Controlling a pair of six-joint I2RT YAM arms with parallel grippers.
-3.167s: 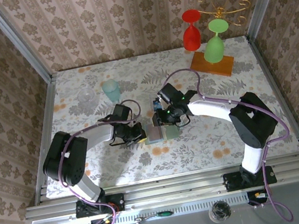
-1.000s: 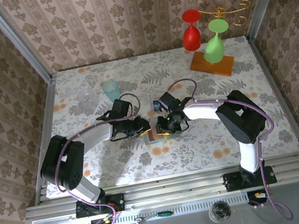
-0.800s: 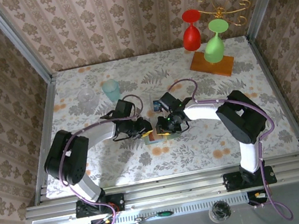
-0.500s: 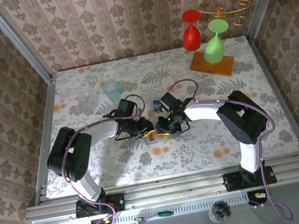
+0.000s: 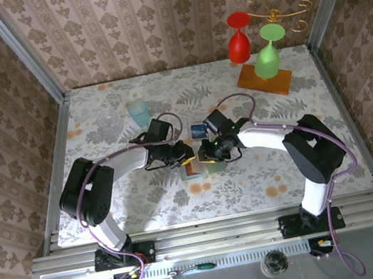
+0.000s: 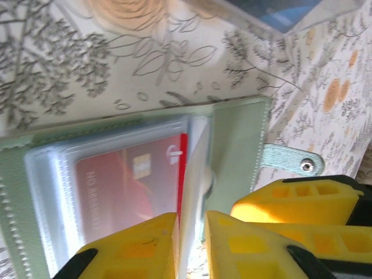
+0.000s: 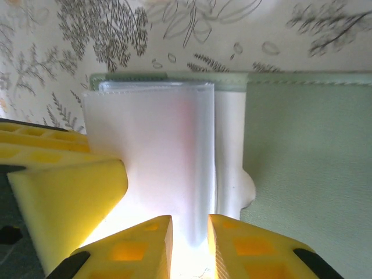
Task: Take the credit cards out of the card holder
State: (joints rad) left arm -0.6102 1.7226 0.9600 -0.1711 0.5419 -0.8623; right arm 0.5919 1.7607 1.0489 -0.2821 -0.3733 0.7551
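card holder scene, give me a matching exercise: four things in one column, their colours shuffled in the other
Things:
1. card holder
2. card in its clear sleeve
3. left gripper
4. wooden board at the far right corner

Colours:
a. yellow
b. red
c. pale green
d. orange-brown

Pairs: 1-c, 2-b, 3-a, 4-d

The left gripper (image 6: 190, 244) is open around the clear sleeve (image 6: 197, 151) beside the red card (image 6: 128, 186).
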